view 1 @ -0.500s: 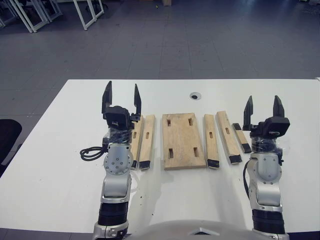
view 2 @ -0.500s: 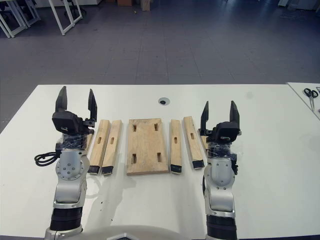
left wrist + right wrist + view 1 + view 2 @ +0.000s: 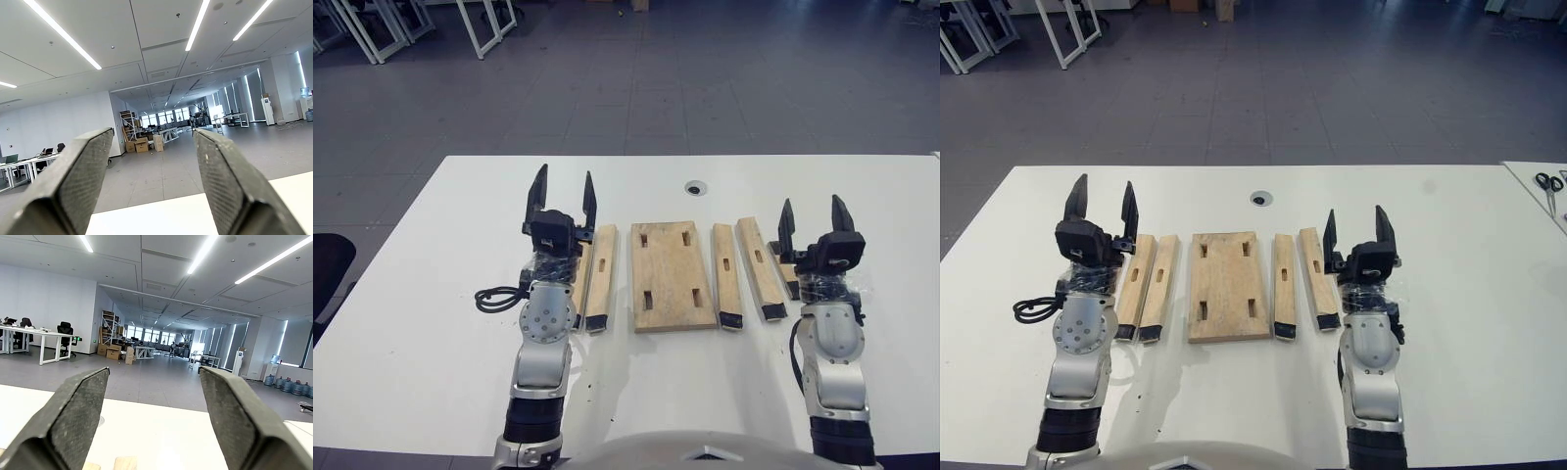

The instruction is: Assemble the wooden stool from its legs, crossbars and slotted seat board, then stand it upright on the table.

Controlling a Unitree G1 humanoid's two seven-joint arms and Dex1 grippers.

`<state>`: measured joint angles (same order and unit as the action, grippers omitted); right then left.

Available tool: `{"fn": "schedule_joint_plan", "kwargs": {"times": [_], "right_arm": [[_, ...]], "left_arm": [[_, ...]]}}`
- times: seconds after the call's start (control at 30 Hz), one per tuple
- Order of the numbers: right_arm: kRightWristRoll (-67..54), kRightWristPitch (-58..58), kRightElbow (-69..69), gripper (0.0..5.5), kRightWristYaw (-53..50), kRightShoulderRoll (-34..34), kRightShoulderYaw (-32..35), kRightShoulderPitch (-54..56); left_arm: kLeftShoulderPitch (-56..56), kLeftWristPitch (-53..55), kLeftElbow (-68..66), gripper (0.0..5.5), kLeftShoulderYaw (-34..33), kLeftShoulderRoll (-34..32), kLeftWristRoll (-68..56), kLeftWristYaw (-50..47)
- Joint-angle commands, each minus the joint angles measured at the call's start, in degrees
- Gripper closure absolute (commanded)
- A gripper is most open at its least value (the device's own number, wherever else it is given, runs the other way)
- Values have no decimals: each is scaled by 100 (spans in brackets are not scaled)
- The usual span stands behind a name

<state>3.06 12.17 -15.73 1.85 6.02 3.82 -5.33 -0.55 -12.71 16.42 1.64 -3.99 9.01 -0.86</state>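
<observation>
Lying flat between the two grippers, the slotted seat board [image 3: 673,275] is a pale wooden rectangle with four short rectangular slots, one near each corner, and it rests unassembled on the white table [image 3: 431,323]. The left gripper [image 3: 566,172] points upward and away from the robot with its two dark fingers [image 3: 73,191] spread wide and nothing between them. Just to its right, between it and the seat board, lie two light wooden legs [image 3: 1161,284] side by side, each with an elongated slot along its face and a black tip at the near end; the one closer to the gripper is partly hidden behind the gripper's wrist in the left eye view. A coiled black cable [image 3: 494,299] hangs on the left gripper's outer side, near its wrist. The right gripper [image 3: 813,202] also points up, its fingers [image 3: 78,421] held well apart and holding nothing. To its left, between it and the seat board, lie two more slotted legs [image 3: 725,274] with black near ends, the outer one [image 3: 760,266] slightly angled. A shorter, dark-tipped wooden piece [image 3: 787,272] lies just beside the right gripper, partly hidden behind its fingers. Beyond the seat board, farther than both grippers' fingertips, a round cable hole [image 3: 693,187] sits in the tabletop.
</observation>
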Motion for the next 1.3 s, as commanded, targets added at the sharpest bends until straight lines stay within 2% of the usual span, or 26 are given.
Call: {"fn": "schedule_joint_plan", "kwargs": {"times": [0.03, 0.43, 0.53, 1.3], "right_arm": [[10, 29, 32, 216, 10, 18, -9, 4], [46, 88, 101, 216, -57, -72, -65, -12], [72, 83, 83, 254, -103, -85, -40, -10], [62, 31, 104, 254, -155, -75, -2, -47]], "left_arm": [[-34, -9, -84, 250, 28, -95, -45, 136], [-86, 218, -85, 250, -60, -35, -202, 59], [-103, 222, -75, 255, -46, -30, -202, 58], [-126, 231, -68, 255, -27, -14, -192, 49]]}}
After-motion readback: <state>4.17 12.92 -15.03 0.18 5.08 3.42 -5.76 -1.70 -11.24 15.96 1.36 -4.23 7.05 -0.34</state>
